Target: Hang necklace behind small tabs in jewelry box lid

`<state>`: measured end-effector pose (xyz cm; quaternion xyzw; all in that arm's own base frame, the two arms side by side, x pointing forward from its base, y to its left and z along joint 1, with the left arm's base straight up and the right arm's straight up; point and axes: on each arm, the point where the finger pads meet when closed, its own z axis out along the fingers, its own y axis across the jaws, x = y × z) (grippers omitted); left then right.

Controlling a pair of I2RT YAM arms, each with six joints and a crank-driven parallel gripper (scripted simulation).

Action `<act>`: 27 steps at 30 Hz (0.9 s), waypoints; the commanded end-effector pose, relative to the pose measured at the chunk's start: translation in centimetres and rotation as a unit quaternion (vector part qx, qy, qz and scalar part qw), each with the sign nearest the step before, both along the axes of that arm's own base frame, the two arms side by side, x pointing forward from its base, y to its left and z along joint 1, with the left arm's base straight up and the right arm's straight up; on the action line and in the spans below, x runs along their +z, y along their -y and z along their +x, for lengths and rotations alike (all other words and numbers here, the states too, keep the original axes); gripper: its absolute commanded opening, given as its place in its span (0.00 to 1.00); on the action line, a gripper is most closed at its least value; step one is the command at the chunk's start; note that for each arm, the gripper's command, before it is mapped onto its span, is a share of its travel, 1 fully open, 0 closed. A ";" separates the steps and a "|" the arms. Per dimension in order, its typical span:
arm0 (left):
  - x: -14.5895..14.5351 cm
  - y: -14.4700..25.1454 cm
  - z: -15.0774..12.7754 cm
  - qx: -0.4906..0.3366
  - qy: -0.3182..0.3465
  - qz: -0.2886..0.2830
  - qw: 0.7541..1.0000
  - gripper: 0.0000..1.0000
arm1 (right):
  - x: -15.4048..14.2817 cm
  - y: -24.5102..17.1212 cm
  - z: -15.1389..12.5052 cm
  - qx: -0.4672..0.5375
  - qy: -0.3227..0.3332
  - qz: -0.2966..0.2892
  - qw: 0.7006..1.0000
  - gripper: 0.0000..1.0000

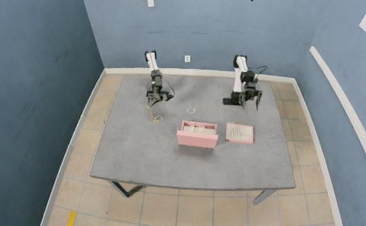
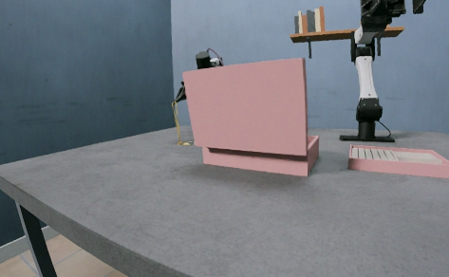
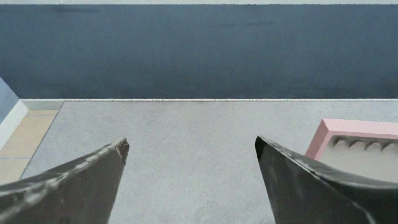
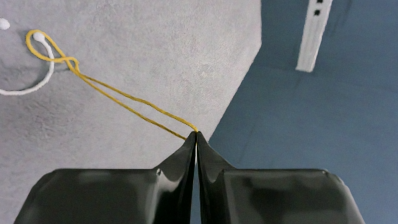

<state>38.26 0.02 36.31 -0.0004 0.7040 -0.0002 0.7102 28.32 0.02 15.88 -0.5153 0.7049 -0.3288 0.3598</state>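
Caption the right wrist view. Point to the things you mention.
Closed right gripper [image 4: 195, 134] pinches a gold necklace [image 4: 131, 104] whose far end loops over a white open ring [image 4: 51, 66] on the grey table [image 4: 150, 55].

Lid tabs hidden behind the raised pink lid [image 2: 249, 106].

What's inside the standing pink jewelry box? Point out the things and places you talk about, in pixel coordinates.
Box [image 1: 197, 140] [image 2: 249, 109]: pale lining or inserts in compartments, visible from above. The raised lid covers part of the interior in the top view and nearly all of it in the exterior. Lid tabs and anything behind them: can't see.
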 end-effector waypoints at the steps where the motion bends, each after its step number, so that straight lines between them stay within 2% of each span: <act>1: 0.9 -0.3 -0.4 0.005 0.011 0.002 1.000 1.00 | 1.3 -0.2 0.3 0.021 0.024 -0.031 0.999 0.00; 16: 0.9 -0.3 -0.4 0.005 0.011 0.002 1.000 1.00 | 2.1 -1.0 0.2 0.075 0.043 -0.104 0.991 0.00; 20: 0.9 -0.3 -0.4 0.005 0.011 0.002 1.000 1.00 | 2.9 -0.9 0.4 0.068 0.052 -0.095 0.992 0.00; 22: 0.9 -0.3 -0.4 0.005 0.011 0.002 1.000 1.00 | 1.7 -0.8 0.2 0.062 0.028 -0.081 0.994 0.00; 27: 0.9 -0.3 -0.4 0.005 0.011 0.002 1.000 1.00 | 1.2 -0.8 0.1 0.064 0.023 -0.084 0.994 0.00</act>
